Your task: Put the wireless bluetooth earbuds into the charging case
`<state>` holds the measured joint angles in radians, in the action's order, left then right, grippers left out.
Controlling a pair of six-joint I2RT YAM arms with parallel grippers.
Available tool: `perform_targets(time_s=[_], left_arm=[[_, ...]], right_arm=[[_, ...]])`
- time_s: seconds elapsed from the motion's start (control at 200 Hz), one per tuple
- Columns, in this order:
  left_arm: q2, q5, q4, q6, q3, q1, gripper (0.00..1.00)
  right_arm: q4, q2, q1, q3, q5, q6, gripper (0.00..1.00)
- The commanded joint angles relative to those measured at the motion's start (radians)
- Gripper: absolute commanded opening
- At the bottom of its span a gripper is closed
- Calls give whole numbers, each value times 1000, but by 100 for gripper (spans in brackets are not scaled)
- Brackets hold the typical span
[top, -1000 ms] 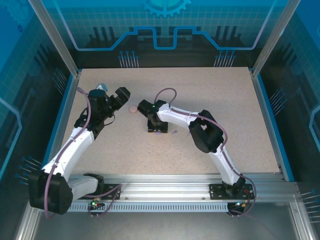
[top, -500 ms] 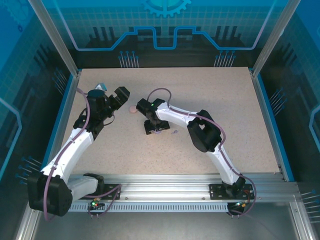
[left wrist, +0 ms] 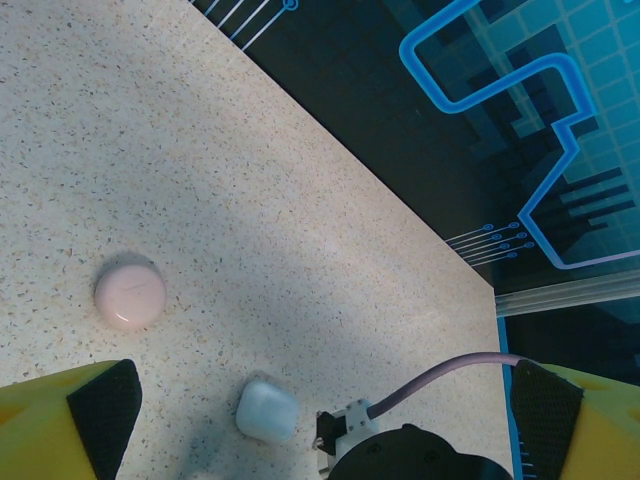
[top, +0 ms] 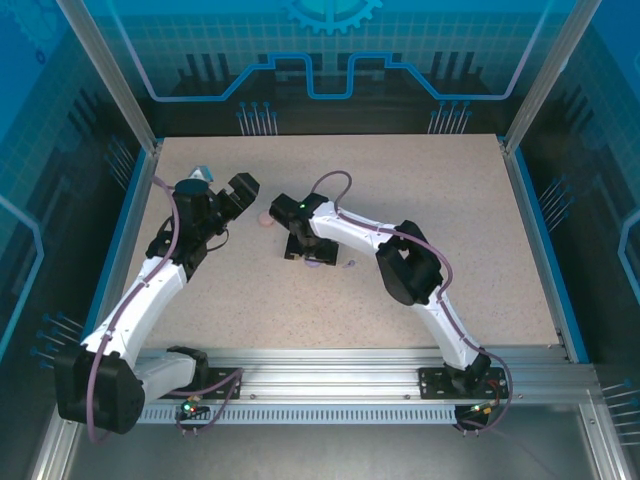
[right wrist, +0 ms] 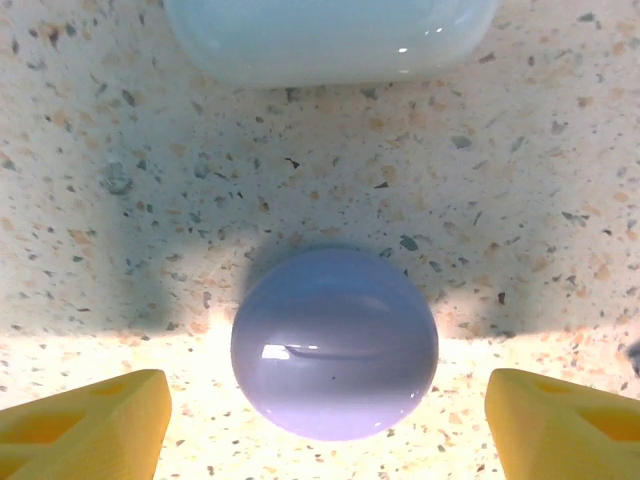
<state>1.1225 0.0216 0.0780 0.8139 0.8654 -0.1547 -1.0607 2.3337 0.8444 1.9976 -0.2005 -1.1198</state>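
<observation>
Right gripper [right wrist: 322, 420] spread around purple case [right wrist: 334, 343] on speckled table [right wrist: 100, 150] (blue glowing walls [left wrist: 520, 120] behind); left gripper [left wrist: 325, 400] spread also.

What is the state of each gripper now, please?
Left gripper: open, holding nothing.
Right gripper: open, its fingers on either side of the purple case, not touching it.

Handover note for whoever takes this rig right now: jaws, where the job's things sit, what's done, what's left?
Left gripper: jaws open, empty, hovering near the pale pink round plastic case.
Right gripper: jaws open, straddling the lilac round plastic case without touching it; the white rounded plastic case lies just beyond.
A tiny purplish piece, possibly an earbud, lies on the table near the lilac case.
Done: nothing evident; all three cases look shut.
Left: open a case, pick up earbuds, seat them.
</observation>
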Motion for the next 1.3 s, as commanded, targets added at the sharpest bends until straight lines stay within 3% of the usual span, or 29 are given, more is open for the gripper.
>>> perform_targets(time_s=[0.0, 0.7, 1.01, 1.296], left_arm=[[-26, -15, 0, 6, 14, -8, 99], [-41, 2, -3, -6, 12, -8, 99], [-46, 87, 20, -21, 11, -8, 99], [-53, 116, 53, -39, 14, -8, 99]], right_arm=[[-62, 59, 7, 76, -14, -80, 82], [-73, 118, -6, 72, -59, 48, 68], [13, 70, -22, -28, -50, 152, 72], [13, 72, -37, -37, -79, 271, 69]])
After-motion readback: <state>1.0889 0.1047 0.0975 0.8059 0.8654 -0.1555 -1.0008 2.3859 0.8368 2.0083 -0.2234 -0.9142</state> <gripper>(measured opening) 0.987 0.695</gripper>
